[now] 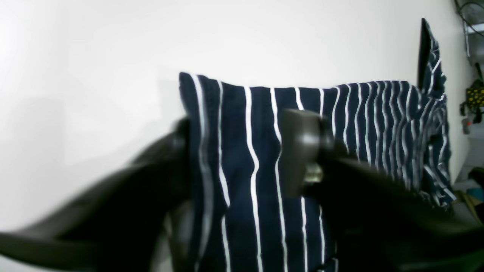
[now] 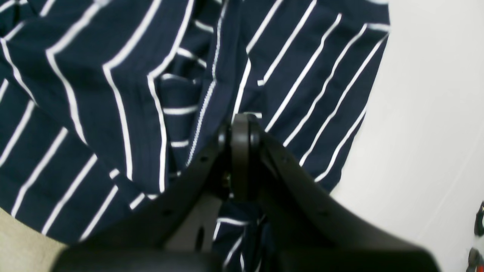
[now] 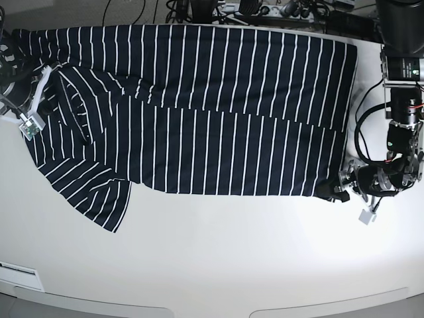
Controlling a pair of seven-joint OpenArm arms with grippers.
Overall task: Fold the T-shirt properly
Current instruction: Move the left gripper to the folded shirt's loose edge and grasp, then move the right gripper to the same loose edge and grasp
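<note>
The T-shirt (image 3: 218, 86), dark navy with thin white stripes, lies spread along the back of the white table (image 3: 218, 258), its lower part folded up over the body. My left gripper (image 3: 329, 189) is at the shirt's front right hem corner. In the left wrist view its fingers (image 1: 302, 151) stand apart with the cloth (image 1: 245, 170) between them. My right gripper (image 3: 56, 93) is at the shirt's left end near the sleeve. In the right wrist view it (image 2: 240, 128) is shut above the striped cloth (image 2: 113, 94).
Cables and equipment (image 3: 265, 10) run along the table's back edge. The left arm's base (image 3: 401, 73) stands at the back right. A sleeve (image 3: 99, 199) sticks out toward the front left. Clutter (image 1: 474, 98) shows beyond the table's far end.
</note>
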